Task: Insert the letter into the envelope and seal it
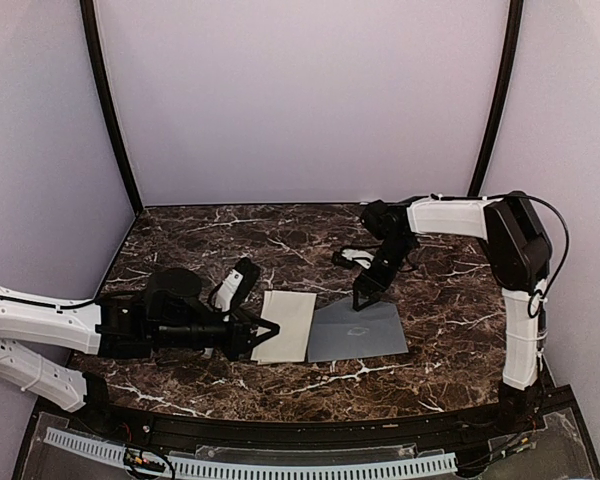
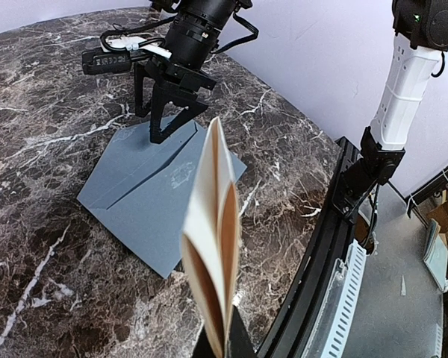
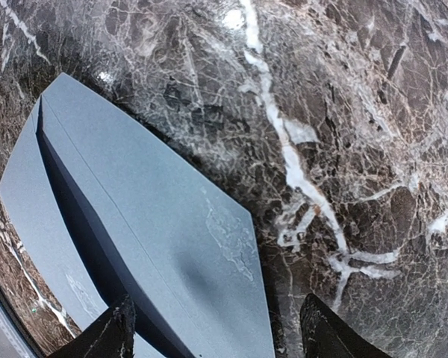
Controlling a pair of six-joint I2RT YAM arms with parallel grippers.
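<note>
Top external: the left claw (image 1: 265, 330) pinches the letter (image 1: 288, 325) just beside the envelope (image 1: 358, 331).
The envelope lies flat on the marble bench (image 1: 450, 300); the right claw (image 1: 364, 297) stands over the middle of its far edge. Left wrist: the letter bows edge-on, clamped in the closed left claw, with the envelope beyond it. Right wrist: the right claw's fingers (image 3: 108, 335) spread wide above the envelope, gripping nothing.
</note>
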